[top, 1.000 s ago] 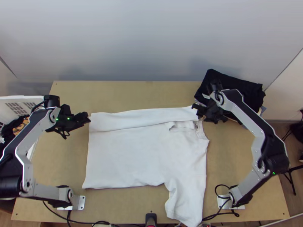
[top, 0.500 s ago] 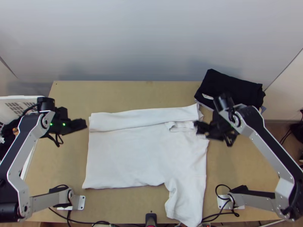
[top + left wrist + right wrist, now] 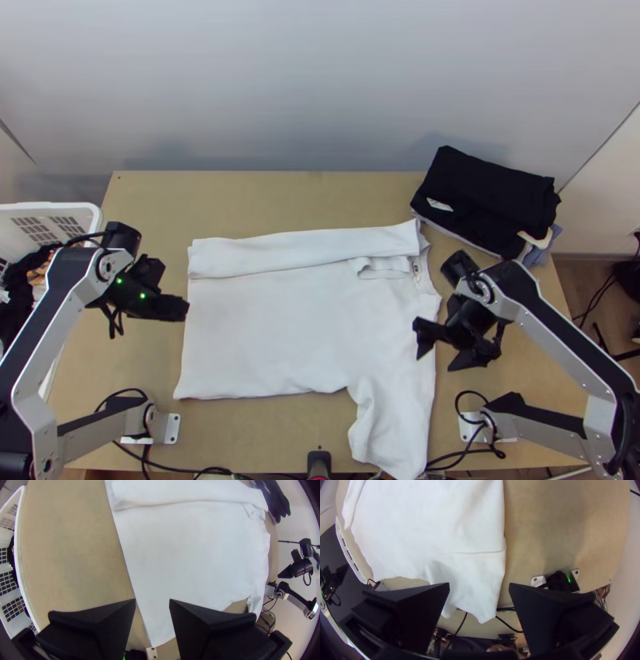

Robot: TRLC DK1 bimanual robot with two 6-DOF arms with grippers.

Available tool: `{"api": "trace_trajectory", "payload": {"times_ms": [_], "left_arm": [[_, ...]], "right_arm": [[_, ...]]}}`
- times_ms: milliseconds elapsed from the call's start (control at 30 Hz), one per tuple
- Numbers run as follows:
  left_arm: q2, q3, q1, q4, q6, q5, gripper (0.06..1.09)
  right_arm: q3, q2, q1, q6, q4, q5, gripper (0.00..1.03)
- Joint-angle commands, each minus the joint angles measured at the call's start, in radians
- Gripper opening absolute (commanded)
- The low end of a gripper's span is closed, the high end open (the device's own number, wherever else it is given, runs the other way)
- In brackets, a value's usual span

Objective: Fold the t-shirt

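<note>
Wooden bench [image 3: 264, 448] holds the shirt [image 3: 272, 336], its near sleeve spread. Right gripper [image 3: 434, 360] hovers at the collar-side edge, left gripper [image 3: 186, 310] at the hem, both jaws wide. Shirt's far side lies folded; black clothes [image 3: 488, 200] sit beyond.

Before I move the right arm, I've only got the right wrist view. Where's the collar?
Observer: Top view has the collar at the right side of the t-shirt, farther up the table than the right gripper.
Operator: Far side folded yet?
Observer: Yes, a long strip lies turned in along it, from hem to collar, with a bit of sleeve poking out from under it near the collar.
Operator: Anything beyond the shirt?
Observer: A pile of dark clothes at the table's far right corner.
</note>
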Motion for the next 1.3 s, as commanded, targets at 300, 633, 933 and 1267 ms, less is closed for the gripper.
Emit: {"api": "trace_trajectory", "payload": {"times_ms": [300, 633, 933, 1267], "left_arm": [[-0.076, -0.071, -0.127, -0.126, 0.068, -0.149, 0.59], [-0.082, -0.062, -0.152, -0.131, 0.068, -0.149, 0.59], [-0.080, -0.063, -0.164, -0.129, 0.075, -0.151, 0.59], [-0.086, -0.062, -0.166, -0.140, 0.093, -0.152, 0.59]], "right_arm": [[-0.212, 0.111, -0.112, -0.249, 0.053, -0.071, 0.70], [-0.320, 0.065, -0.054, -0.367, 0.142, -0.077, 0.49], [-0.386, -0.028, -0.012, -0.407, 0.246, -0.107, 0.49], [-0.406, -0.093, 0.023, -0.409, 0.298, -0.127, 0.21]]}}
